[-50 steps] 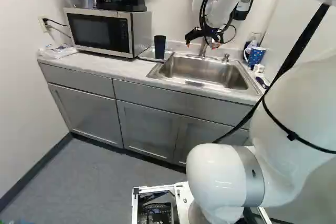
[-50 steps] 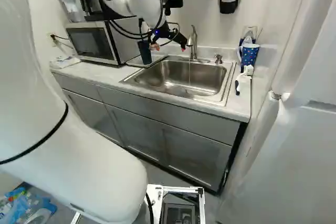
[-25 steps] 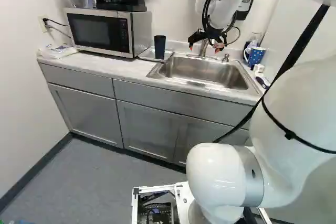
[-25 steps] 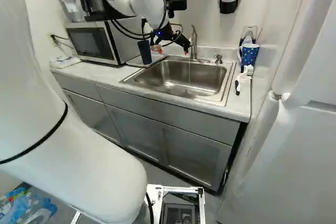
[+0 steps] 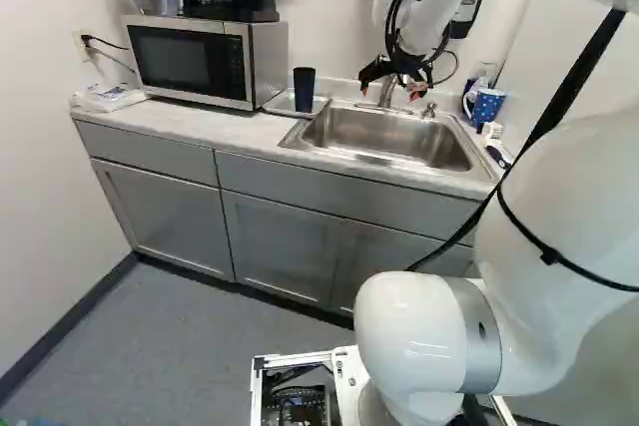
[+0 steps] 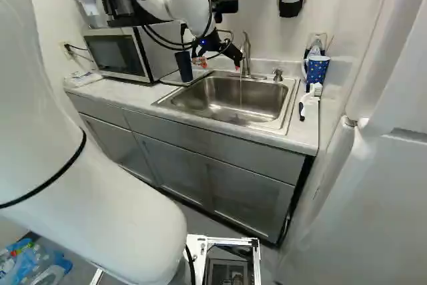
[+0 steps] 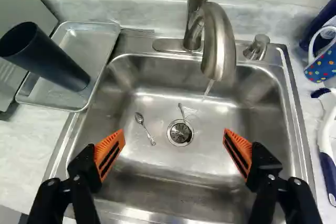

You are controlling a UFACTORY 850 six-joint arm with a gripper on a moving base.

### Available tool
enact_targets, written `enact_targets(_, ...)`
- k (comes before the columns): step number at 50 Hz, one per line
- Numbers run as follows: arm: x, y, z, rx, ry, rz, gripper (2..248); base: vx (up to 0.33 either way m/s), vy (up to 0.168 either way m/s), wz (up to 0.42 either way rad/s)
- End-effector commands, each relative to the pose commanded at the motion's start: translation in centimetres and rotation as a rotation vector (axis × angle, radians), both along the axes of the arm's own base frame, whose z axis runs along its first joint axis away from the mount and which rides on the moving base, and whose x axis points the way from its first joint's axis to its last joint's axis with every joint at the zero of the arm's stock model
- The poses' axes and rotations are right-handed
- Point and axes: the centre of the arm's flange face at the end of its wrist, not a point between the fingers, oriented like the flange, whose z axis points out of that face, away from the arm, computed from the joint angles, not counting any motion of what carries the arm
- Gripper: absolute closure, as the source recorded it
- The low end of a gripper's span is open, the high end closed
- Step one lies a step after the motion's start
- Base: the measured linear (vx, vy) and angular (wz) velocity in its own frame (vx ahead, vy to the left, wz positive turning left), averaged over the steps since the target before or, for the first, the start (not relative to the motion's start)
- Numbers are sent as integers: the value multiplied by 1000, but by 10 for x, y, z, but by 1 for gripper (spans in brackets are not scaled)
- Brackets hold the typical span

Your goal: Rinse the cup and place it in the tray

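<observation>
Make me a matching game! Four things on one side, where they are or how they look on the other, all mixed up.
1. cup
2. tap
3. mug
4. gripper

a. water running from it
b. blue with dots
c. open above the sink
d. standing in the tray

Right pairs: 1-d, 2-a, 3-b, 4-c

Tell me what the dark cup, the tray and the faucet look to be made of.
Cup: probably plastic, smooth and satin; soft sheen, though coated metal is possible.
Tray: bare metal, likely aluminum; pale gray, dull shine, rolled-looking rim.
Faucet: metal or metal-plated, brushed finish; soft, blurred highlights along the spout.
</observation>
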Motion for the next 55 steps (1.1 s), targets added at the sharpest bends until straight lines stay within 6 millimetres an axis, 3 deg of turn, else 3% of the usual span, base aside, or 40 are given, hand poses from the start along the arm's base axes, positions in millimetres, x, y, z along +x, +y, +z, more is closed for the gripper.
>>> enact_targets(14, 0, 3, 0, 0, 0, 6, 3, 0, 0, 0)
enact_targets(29, 8, 23, 1, -2, -11, 52, 3, 0, 0, 0)
enact_targets(55, 66, 33, 12, -24, -165, 90, 3, 0, 0, 0)
